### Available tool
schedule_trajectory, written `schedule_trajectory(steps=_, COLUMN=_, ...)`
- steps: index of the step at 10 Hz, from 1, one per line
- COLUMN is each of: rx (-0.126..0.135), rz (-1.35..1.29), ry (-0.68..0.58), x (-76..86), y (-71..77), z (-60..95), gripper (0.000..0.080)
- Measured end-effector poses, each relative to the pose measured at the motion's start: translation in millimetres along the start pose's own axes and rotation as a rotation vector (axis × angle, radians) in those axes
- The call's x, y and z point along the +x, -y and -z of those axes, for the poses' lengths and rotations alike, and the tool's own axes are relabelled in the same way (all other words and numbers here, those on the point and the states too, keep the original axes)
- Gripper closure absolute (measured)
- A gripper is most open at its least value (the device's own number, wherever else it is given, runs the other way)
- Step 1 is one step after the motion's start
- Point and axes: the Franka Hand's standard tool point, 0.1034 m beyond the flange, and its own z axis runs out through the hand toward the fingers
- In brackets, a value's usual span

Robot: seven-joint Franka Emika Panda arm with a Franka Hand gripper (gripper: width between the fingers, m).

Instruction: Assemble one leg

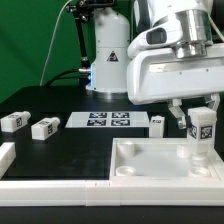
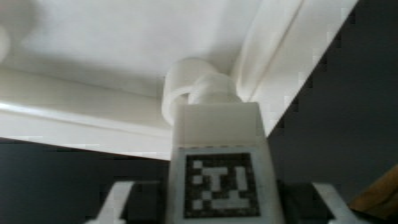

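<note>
The tabletop (image 1: pixel 140 160) lies directly beneath the gripper (image 1: pixel 201 124), which is clamped on the leg (image 2: pixel 217 135), held upright with its lower end at the tabletop's corner. If the leg is slightly tilted or off-centre, it could jam on the rim or slip between the fingers. The leg's own body hides whether its tip sits inside a socket, and the wrist view shows the fingertips on the leg's sides.

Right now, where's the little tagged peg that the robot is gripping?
The leg stands upright in the gripper on the exterior view's right, its lower end at a corner socket of the white tabletop.
</note>
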Motion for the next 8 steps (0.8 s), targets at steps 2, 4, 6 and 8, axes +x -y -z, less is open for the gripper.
schedule_trajectory(steps=2, rx=0.0, rz=0.001, ry=-0.003, x=1.5, y=0.4, z=1.3, gripper=0.0508)
schedule_trajectory(steps=4, rx=-0.001, rz=0.001, ry=0.0, x=0.6, y=-0.8, z=0.9, gripper=0.0508)
schedule_trajectory(steps=6, rx=-0.002, rz=0.015, ry=0.019, x=1.3, y=-11.8, z=-0.5, gripper=0.0508)
schedule_trajectory(steps=8, rx=-0.005, rz=0.011, ry=0.006, x=6.7, y=-14.3, z=-6.8, gripper=0.0508)
